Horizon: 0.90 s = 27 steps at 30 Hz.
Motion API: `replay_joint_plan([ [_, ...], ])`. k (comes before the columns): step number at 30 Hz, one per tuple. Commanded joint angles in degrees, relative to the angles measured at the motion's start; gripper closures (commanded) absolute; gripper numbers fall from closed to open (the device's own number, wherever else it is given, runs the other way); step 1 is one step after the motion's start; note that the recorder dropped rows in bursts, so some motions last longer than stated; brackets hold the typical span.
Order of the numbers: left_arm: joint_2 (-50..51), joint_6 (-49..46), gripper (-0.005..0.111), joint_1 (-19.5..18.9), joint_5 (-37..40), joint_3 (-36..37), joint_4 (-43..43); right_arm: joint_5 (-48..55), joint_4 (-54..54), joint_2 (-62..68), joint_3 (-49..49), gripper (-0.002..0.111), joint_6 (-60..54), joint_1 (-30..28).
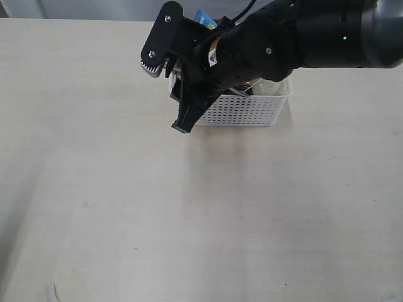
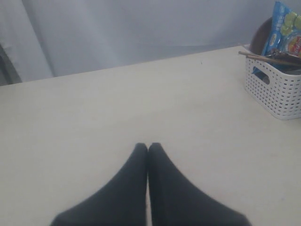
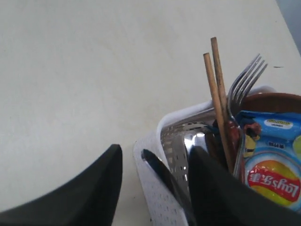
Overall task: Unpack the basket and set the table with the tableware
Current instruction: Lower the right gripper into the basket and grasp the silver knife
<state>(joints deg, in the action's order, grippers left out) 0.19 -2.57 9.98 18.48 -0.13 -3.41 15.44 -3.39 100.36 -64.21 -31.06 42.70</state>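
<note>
right gripper [image 3: 154, 157] angled down, jaws apart astride basket [image 1: 245, 110] wall, left gripper [image 2: 148, 147] closed over table [image 2: 141, 94]

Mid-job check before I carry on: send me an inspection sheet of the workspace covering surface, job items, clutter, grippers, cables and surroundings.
Surface: pale table, no tableware set out on it in these views.
Job's things: white basket packed; chopsticks, fork, brown plate and a shiny steel piece, probably the cup, stand in it.
Clutter: blue chip bag inside the basket.
Grippers: right gripper open, one finger outside the basket's end wall, the other inside; left gripper shut, holding nothing, over bare table.
Cables: one black cable above the right arm.
Surroundings: grey backdrop behind the table.
</note>
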Motion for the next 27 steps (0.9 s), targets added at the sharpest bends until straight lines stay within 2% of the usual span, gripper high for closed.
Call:
replay_joint_plan([
  [1,-0.2,0.0,0.107,-0.1,0.0,0.1,0.5,-2.7,-1.2,0.5,-0.4,0.065,-0.2,0.1],
  [18,-0.2,0.0,0.107,-0.1,0.0,0.1,0.5,-3.6,-10.5,4.9,-0.4,0.065,-0.2,0.1],
  [27,-0.2,0.0,0.107,-0.1,0.0,0.1,0.5,-3.6,-11.6,5.9,-0.4,0.066,-0.2,0.1],
])
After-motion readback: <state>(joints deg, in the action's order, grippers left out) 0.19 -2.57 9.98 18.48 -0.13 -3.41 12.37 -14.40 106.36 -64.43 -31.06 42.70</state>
